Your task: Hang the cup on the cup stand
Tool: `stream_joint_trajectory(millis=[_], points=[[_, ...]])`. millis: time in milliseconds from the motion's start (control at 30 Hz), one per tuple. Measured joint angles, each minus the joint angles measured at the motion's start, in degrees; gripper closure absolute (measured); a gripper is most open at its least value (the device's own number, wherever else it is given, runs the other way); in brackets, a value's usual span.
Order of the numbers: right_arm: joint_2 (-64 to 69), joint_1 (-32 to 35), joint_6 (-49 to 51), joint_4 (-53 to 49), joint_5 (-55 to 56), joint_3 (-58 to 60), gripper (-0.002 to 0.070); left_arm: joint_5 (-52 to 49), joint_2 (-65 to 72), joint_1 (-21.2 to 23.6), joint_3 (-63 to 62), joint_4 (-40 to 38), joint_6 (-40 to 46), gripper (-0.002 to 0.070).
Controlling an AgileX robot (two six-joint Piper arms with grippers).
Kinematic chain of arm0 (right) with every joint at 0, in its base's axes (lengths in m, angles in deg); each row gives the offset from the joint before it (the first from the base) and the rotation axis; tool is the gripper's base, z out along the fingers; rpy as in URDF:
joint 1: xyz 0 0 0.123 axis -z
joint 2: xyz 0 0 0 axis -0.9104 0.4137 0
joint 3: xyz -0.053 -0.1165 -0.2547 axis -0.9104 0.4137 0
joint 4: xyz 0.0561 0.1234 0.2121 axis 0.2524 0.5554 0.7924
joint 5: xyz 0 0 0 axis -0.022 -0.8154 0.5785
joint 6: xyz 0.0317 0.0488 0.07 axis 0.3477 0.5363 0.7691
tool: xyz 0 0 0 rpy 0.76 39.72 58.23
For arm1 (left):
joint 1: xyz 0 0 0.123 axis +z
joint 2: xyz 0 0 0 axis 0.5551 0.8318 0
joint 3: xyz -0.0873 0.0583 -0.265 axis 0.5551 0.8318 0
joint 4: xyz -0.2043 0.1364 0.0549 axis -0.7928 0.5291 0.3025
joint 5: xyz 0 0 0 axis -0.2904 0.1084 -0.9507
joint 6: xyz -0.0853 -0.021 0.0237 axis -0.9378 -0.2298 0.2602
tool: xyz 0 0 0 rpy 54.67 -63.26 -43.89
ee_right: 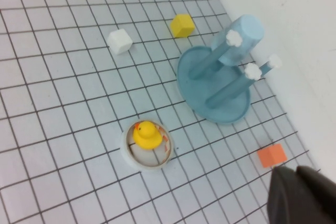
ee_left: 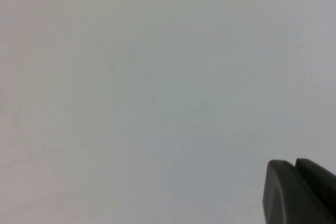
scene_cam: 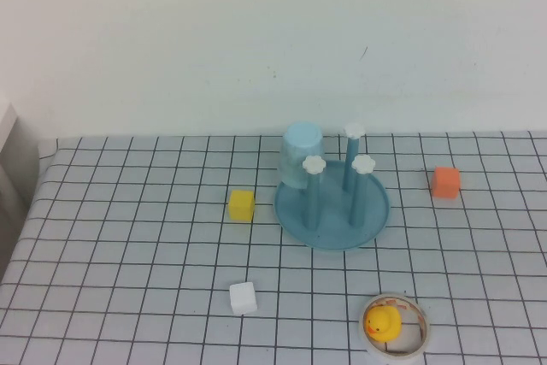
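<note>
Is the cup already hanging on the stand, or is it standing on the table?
On the stand: the cup sits upside down over a rear peg, closed end up.

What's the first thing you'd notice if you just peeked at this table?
The round blue plastic cup stand in the middle of the checked table, with a pale blue plastic cup upside down over its far-left peg. Next, the little yellow rubber duck inside a white tape ring at the near edge. The left gripper and right gripper show only in their wrist views, up off the table, jaws shut.
</note>
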Motion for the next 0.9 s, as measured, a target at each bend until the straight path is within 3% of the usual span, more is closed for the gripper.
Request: stream_joint_trajectory(millis=[233,533,767,900], points=[[0.0,0.0,0.0,0.0,0.0,0.85,0.0678,-0.22,-11.25,0.0,16.13,-4.92,-9.34,0.0676],[0.0,0.0,0.0,0.09,0.0,0.85,0.0678,-0.51,-12.66,0.0,37.76,-9.91,-15.88,0.0676],[0.0,0.0,0.0,0.09,0.0,0.91,0.0678,0.75,-12.66,0.0,44.12,-8.24,-20.74,0.0676],[0.0,0.0,0.0,0.09,0.0,0.91,0.0678,6.99,-12.66,0.1,44.51,-1.43,-21.1,0.0676]])
